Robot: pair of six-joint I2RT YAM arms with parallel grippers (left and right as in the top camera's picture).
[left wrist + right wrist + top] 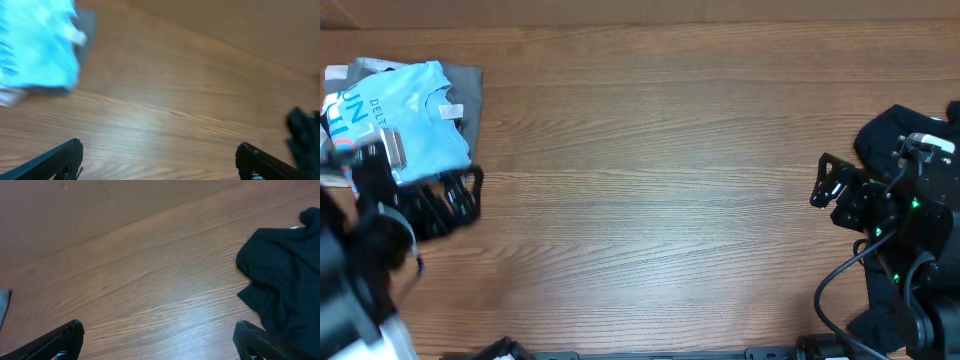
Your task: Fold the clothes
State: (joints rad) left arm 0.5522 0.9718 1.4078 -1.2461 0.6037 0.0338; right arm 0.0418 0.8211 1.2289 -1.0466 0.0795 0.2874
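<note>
- Left pincer (pixel 470 195): spread wide, nothing between the jaws. In its wrist view both fingers (pixel 60 160) frame bare table (pixel 650 200).
- Blue shirt (pixel 415 115): lies just beside the left pincer, ahead of it and off its left finger, not touching as far as the overhead shows. It sits as a compact packet with lettering showing on 1 edge.
- Grey cloth (pixel 472 88): sticks out from under the blue shirt on the side away from the left pincer. It looks to be a separate folded piece.
- Judgement: the blue shirt looks done, folded and parked at the table's edge.
- Right pincer (pixel 820 185): also spread wide and empty, open table between its fingers (pixel 265 342).
- Black garment (pixel 895 135): a rumpled heap close by the right pincer, ahead of it and off its right finger in the wrist view, with part hidden under the arm in the overhead.
- Judgement: the black garment is not folded. No flat panel or straight edge shows, only bunched cloth.
- Ground between the 2 pincers: bare wood, room to spread a garment.
- Tally, as judged: at least 2 pieces finished, 1 piece left. That piece needs pulling out in front of the pincers, flattening, then folding.
- Neither pincer touches any cloth.
</note>
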